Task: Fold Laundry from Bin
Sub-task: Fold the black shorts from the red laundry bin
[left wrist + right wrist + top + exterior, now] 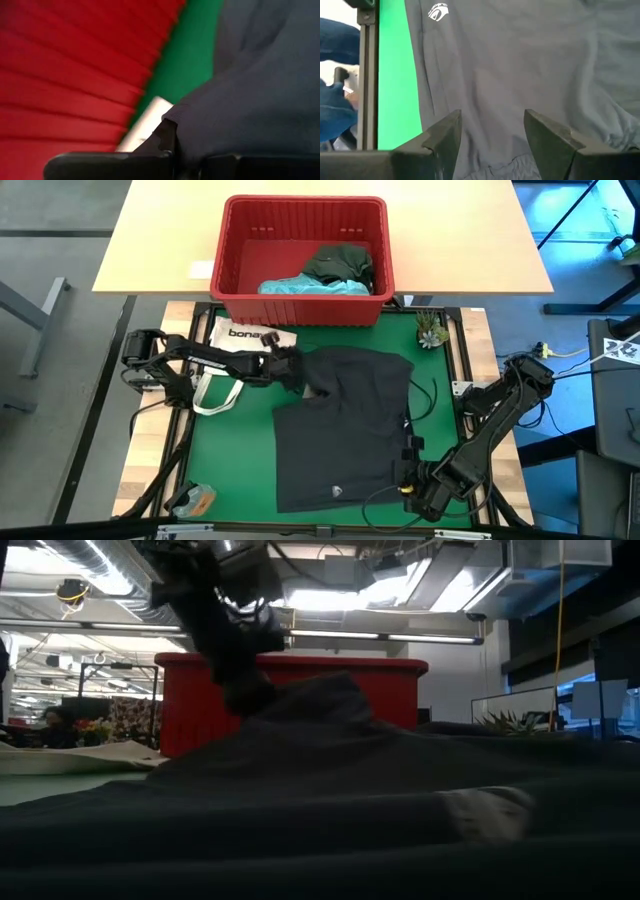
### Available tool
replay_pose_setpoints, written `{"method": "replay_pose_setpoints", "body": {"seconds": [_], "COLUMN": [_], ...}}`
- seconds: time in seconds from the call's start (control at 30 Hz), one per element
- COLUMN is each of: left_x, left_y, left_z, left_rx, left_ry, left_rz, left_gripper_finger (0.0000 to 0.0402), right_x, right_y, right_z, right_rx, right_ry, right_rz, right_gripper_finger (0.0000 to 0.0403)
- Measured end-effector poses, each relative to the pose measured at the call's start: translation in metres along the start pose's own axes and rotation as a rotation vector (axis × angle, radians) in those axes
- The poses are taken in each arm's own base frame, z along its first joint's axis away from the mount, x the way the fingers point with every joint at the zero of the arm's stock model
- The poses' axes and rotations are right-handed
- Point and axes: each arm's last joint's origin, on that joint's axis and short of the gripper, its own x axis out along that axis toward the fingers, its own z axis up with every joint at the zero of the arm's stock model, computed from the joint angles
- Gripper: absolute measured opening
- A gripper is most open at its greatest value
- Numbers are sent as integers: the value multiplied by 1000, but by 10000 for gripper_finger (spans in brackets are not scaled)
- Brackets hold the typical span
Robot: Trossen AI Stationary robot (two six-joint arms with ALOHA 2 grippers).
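A dark grey garment [345, 430] lies spread on the green mat [230, 450], with a small white logo near its front edge. My left gripper [297, 370] is shut on its far left corner. In the low view that corner stands up as a peak [325, 690] in front of the red bin [305, 308]. A turquoise garment [300, 284] and a dark green one [340, 262] lie in the bin. My right gripper [492, 132] stands open over the grey garment's near right part [420, 490]. I cannot tell whether it touches the cloth. My left gripper pinches the grey garment's far left corner [172, 127] between its two shut fingers [115, 162]. It comes from the table's left, slanting down. The held corner is raised off the mat while the rest of the garment lies flat. One layer or several, I cannot tell.
A white tote bag [240, 338] lies on the mat under my left arm. A small green plant [432, 330] stands at the mat's far right corner. A small object [195, 500] sits at the near left. The bin stands along the mat's far edge.
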Motion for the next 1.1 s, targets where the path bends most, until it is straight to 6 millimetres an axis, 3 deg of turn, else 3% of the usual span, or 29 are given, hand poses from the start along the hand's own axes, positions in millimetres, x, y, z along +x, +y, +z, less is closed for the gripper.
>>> {"method": "replay_pose_setpoints", "body": {"seconds": [0.2,0.33,0.7,0.83,1.1], "left_x": [-18,-27,-10,-3,3], "left_y": [10,10,-5,-5,-2], "left_z": [36,45,-3,-14,-20], "left_rx": [115,125,310,193,-73], "left_ry": [-85,-113,60,113,248], "left_rz": [118,105,-134,-196,-434], "left_gripper_finger": [1,1,2,29,126], "right_x": [0,0,0,0,0], "right_y": [0,0,0,0,0], "right_z": [0,0,0,0,0], "right_rx": [0,0,1,1,2], "right_ry": [-4,-5,-4,-4,-4], "right_rz": [-4,-4,-4,-4,-4], "right_gripper_finger": [216,216,216,216,216]}}
